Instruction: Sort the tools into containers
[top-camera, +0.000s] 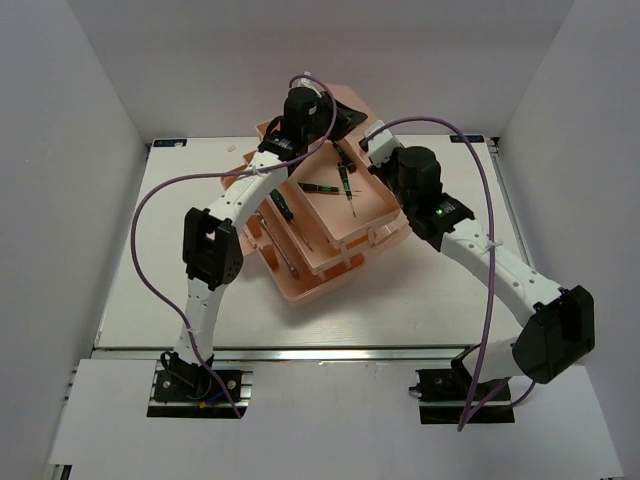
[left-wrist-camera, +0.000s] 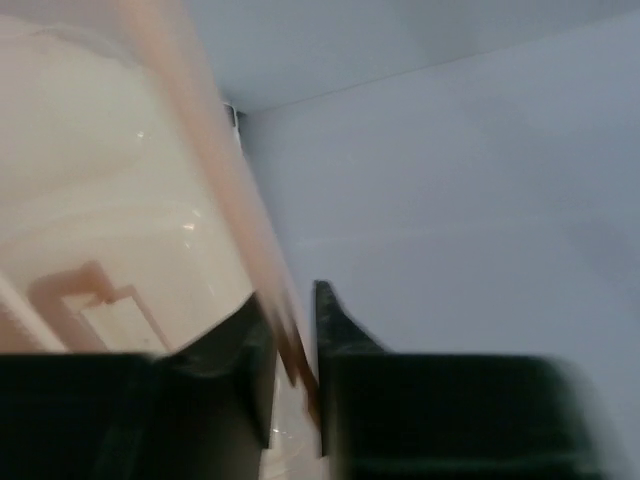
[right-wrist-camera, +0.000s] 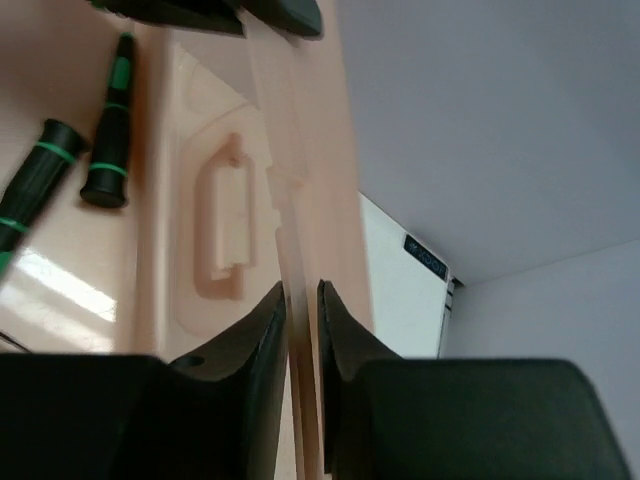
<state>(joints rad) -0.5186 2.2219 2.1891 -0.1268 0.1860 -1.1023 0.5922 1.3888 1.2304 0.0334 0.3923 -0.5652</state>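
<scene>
Overhead, the toolbox sits mid-tabletop, with screwdrivers inside. Only the wrist views show the grips: left claw and right claw each pinch its thin rim.

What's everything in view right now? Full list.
toolbox: 1, salmon pink, table centre
screwdrivers: at least 3 visible, dark handles with green bands, in the toolbox trays
metal bar: 1, silver, toolbox's near-left tray; possibly a wrench, too small to tell
table: 1, white, under everything
cables: 2, purple, one looping off each arm
left gripper: 1, black, straddling the toolbox's far rim
right gripper: 1, black, shut on the toolbox's far-right rim
</scene>
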